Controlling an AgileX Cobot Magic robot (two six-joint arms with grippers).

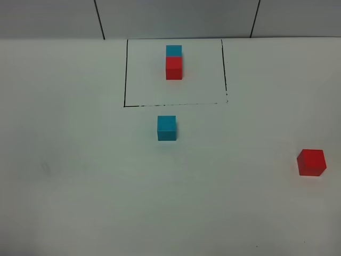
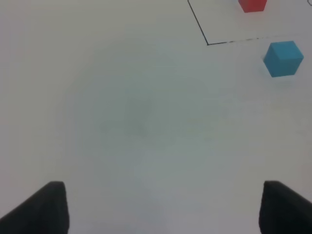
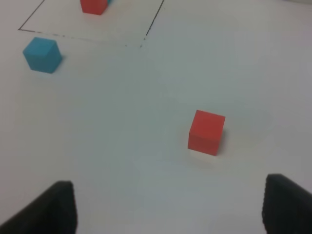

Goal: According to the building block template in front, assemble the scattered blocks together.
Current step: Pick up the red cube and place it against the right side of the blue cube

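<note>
Cyan block point(image 1: 167, 128), one of the two loose pieces, was found lying flat on the white table point(image 1: 80, 186) near the middle of the high view, just outside the near line of the black rectangle point(image 1: 126, 74) and not touching it. Its partner, the red block point(image 1: 311, 162), was placed well apart from it, close to the right border of the same view and lower in the picture. The template point(image 1: 173, 58) was seen inside the rectangle, toward its far side, as a cyan cube point(image 1: 173, 50) joined face to face with a red cube point(image 1: 173, 69), the cyan one being farther from the loose pieces. The left gripper point(image 2: 161, 197) was held above bare table with its two dark fingers point(image 2: 46, 209) spread wide and nothing held between them; the cyan block was caught at the edge of that wrist view, well ahead of the fingertips. The right gripper point(image 3: 167, 195) was likewise spread wide with nothing gripped, and the red block was seen ahead of its fingertips, near but untouched, with the cyan block much farther off.
</note>
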